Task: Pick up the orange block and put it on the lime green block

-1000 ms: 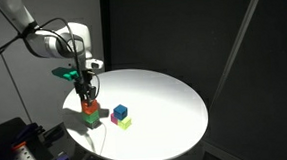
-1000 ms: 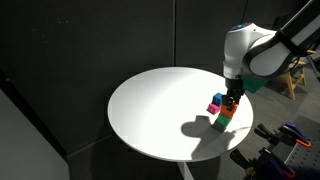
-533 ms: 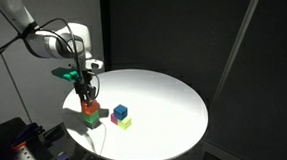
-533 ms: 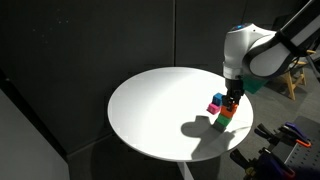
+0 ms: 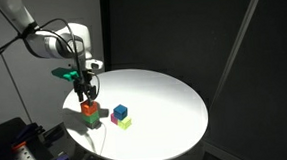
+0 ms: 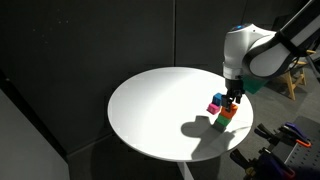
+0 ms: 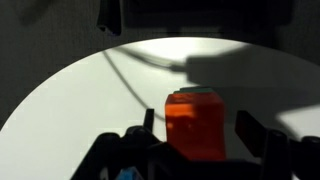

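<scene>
The orange block (image 5: 90,108) sits on top of the lime green block (image 5: 91,120) near the edge of the round white table; the stack also shows in an exterior view (image 6: 229,112). My gripper (image 5: 84,92) hangs just above the stack, open, holding nothing. In the wrist view the orange block (image 7: 196,125) stands between my two fingers (image 7: 197,122) with a gap on each side, and only a thin edge of the green block (image 7: 195,91) shows past it.
A blue cube (image 5: 119,111), a magenta cube (image 5: 115,119) and a pale yellow-green cube (image 5: 125,122) cluster just beside the stack. The white table (image 5: 165,99) stretches away from them. Dark curtains surround the table.
My gripper has opened wider above the stack. The orange block stays on the green block.
</scene>
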You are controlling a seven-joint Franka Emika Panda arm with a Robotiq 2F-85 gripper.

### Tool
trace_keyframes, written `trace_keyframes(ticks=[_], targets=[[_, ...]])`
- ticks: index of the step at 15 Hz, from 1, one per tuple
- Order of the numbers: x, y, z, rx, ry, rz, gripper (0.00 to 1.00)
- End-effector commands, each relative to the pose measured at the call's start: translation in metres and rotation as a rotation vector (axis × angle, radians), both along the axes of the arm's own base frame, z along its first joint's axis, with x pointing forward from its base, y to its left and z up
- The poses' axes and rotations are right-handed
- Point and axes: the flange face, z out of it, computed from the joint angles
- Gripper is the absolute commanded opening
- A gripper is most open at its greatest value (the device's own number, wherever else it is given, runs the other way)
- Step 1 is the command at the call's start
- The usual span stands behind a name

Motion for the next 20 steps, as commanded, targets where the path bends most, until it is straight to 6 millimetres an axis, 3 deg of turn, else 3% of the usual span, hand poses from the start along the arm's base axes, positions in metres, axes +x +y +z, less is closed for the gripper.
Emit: trace_keyframes(ticks=[1,9,20], targets=[[0.004,0.000,0.001,-0.002,-0.011,0.024,1.00],[0.002,0.007,0.015,0.018,-0.018,-0.001,1.00],[-0.003,0.040,0.060,0.035,-0.070,-0.049,1.00]])
